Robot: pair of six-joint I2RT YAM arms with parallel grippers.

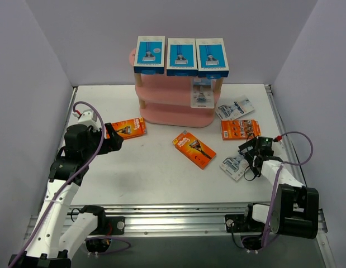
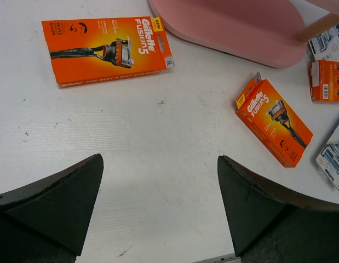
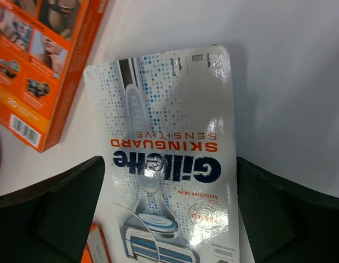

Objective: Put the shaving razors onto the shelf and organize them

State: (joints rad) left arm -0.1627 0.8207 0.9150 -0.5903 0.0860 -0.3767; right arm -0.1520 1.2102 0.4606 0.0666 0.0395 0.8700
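The pink shelf (image 1: 167,114) stands at the back. Three blue-and-white razor boxes (image 1: 181,57) line its top board, and a grey blister pack (image 1: 202,92) leans on the middle board. Orange packs lie on the table at left (image 1: 126,128) (image 2: 106,50), centre (image 1: 194,149) (image 2: 273,121) and right (image 1: 240,129). Another grey pack (image 1: 235,108) lies by the shelf's right end. My right gripper (image 1: 244,157) (image 3: 169,211) is open, its jaws straddling a grey Skinguard pack (image 3: 169,159) (image 1: 234,166) flat on the table. My left gripper (image 1: 114,142) (image 2: 158,189) hovers open over bare table, near the left orange pack.
White walls enclose the table on three sides. A metal rail (image 1: 178,215) runs along the near edge between the arm bases. In the right wrist view an orange pack (image 3: 43,66) lies close to the left of the grey pack.
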